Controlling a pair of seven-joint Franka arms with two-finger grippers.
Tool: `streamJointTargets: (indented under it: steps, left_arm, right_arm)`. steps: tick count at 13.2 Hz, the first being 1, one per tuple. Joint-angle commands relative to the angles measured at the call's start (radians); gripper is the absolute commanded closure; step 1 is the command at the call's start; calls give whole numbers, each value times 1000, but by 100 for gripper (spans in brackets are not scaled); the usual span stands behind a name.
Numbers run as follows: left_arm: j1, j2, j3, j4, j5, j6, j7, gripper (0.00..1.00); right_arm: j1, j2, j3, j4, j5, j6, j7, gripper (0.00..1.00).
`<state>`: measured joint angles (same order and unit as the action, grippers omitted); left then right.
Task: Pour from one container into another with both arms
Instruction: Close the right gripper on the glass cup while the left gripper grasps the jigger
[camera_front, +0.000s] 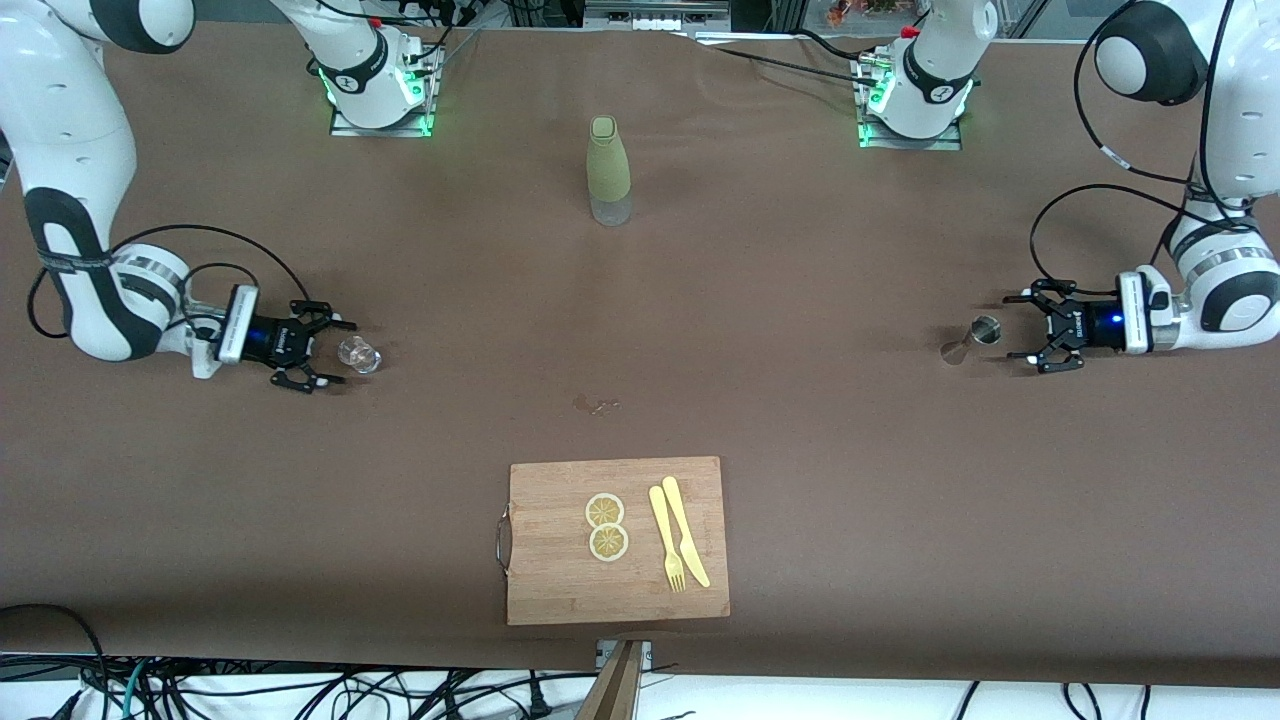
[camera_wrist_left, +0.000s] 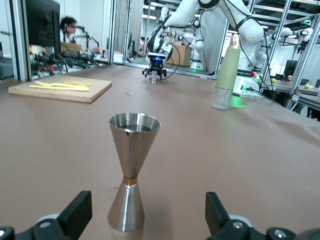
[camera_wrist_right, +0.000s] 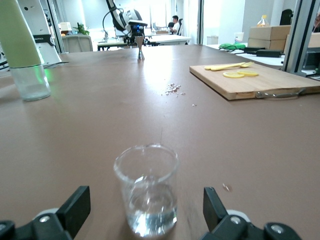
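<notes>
Brown cloth is covering the table (camera_front: 800, 330), where the right gripper (camera_front: 322, 352) is gaping at 9 o'clock beside the glass (camera_front: 359, 354), and the left gripper (camera_front: 1032, 335) at 3 o'clock, released, beside the steel jigger (camera_front: 972, 338); the left wrist view is showing the jigger (camera_wrist_left: 132, 170) standing upright between the spread fingers (camera_wrist_left: 75, 214); the right wrist view is framing the glass (camera_wrist_right: 147, 188) likewise.

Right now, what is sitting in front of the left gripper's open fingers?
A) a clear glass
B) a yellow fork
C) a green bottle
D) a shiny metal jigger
D: the left gripper has a shiny metal jigger standing upright on the table just ahead of its open fingers, not yet touched.
</notes>
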<state>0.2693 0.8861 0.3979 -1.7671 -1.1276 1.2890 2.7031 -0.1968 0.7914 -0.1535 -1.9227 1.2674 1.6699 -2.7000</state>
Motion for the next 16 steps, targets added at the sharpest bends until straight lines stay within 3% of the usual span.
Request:
streamJointTargets:
  steps: [1,5,6,8,9,11,12,16]
  left_arm:
    - [-1,30,-19,-18,-49,15,156,0]
    - [-2,66,-60,-18,-113,15,218,0]
    - [-2,65,-62,-17,-113,15,224,0]
    - [-2,65,-64,-15,-121,13,225,0]
    - [-2,67,-67,-15,-123,12,225,0]
    - [-2,65,-74,-15,-123,9,224,0]
    - [-2,65,-74,-14,-121,1,224,0]
    - [-2,65,-74,-12,-121,-3,224,3]
  right_arm:
    - [23,43,0,-6,59,-4,-55,0]
    - [28,55,20,-4,61,-6,-55,3]
    - [27,58,23,-1,60,-9,-57,17]
    - [25,64,23,2,59,-22,-55,63]
    - [22,71,23,8,59,-24,-50,77]
    - [22,75,25,13,61,-42,-41,89]
    - [20,90,25,25,69,-71,-41,100]
    - [22,94,25,66,67,-140,18,100]
